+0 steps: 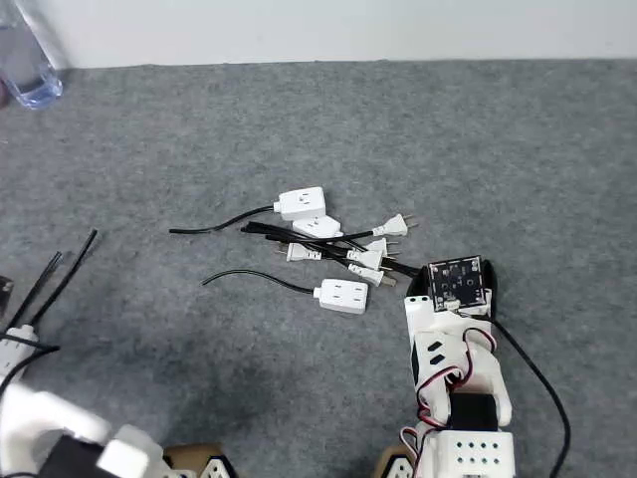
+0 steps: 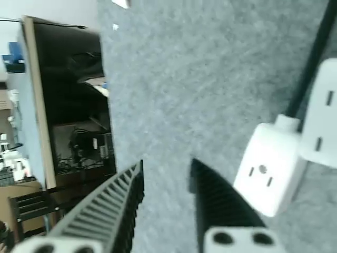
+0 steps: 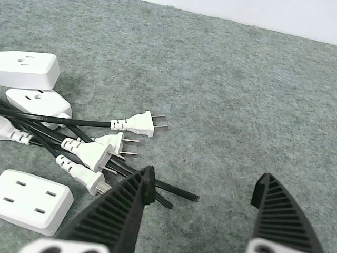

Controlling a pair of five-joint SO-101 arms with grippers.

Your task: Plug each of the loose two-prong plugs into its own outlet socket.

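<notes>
Uppermost plug (image 1: 395,225): axis laid 9–3, prongs pointed at 3 o'clock.
Right end effector (image 3: 206,176): spread wide, empty.
Left end effector (image 2: 167,164): parted, empty.

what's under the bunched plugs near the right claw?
Black cords cross beneath the plugs, on the grey mat. Where they overlap, which cord feeds which plug is hidden.
</notes>
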